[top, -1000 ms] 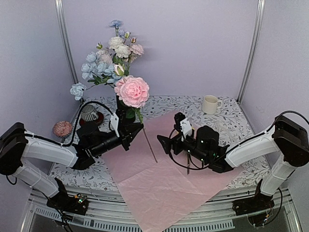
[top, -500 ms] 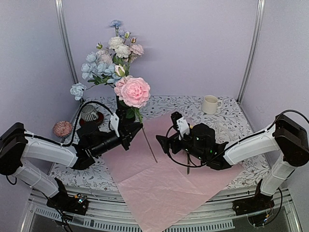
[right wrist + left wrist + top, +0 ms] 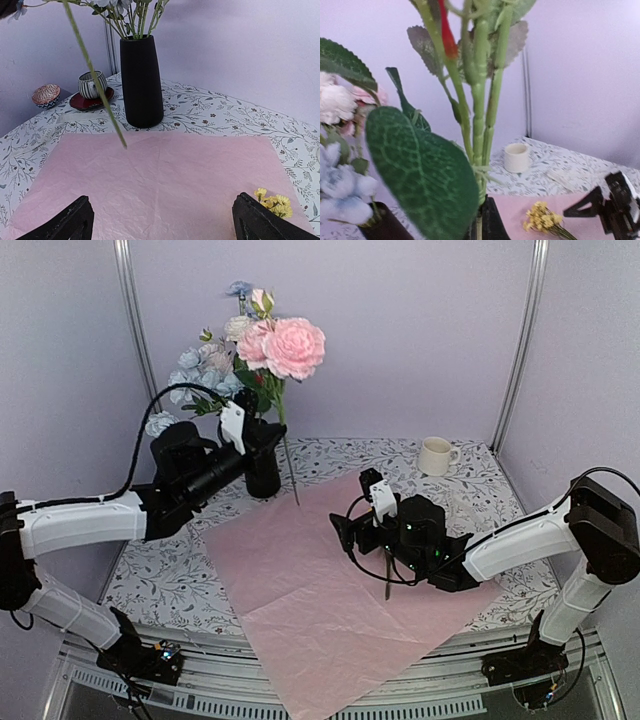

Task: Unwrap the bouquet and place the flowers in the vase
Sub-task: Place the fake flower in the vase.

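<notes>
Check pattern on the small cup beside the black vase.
The cup has dark-and-white vertical stripes; clearest in the right wrist view.

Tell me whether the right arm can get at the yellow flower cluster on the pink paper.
Probably yes: the yellow cluster lies uncovered on the pink paper, right beside the open fingers of the right gripper.

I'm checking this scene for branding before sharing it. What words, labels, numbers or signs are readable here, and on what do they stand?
None: no text can be read in any view.
The white mug, black vase and pink wrapping paper are plain.
The tablecloth has only a leaf print; the striped cup and small bowl show only patterns.
</notes>
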Controlling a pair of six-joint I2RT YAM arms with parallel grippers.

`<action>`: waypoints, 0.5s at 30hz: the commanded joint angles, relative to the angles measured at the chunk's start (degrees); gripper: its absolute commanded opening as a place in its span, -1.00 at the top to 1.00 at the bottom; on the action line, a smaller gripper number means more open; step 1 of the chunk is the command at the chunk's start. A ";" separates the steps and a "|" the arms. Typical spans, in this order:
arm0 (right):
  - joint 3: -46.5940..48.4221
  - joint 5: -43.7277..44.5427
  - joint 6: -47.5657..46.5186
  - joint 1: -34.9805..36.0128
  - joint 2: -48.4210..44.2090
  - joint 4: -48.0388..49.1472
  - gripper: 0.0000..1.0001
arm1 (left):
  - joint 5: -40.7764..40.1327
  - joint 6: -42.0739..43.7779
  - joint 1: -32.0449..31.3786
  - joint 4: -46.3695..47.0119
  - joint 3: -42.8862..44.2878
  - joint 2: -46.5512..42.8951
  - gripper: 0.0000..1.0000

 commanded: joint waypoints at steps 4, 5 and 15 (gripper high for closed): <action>-0.83 1.14 -0.99 -0.24 -0.96 -0.20 -0.97 | -1.87 2.46 7.76 -10.77 13.42 0.19 1.00; -0.82 0.99 -1.04 -0.23 -1.02 -0.20 -0.97 | -2.43 3.32 8.22 -12.11 15.57 0.67 1.00; -0.45 0.65 -1.50 -0.25 -0.49 -0.21 -0.97 | -4.01 7.55 12.06 -13.81 25.48 3.85 1.00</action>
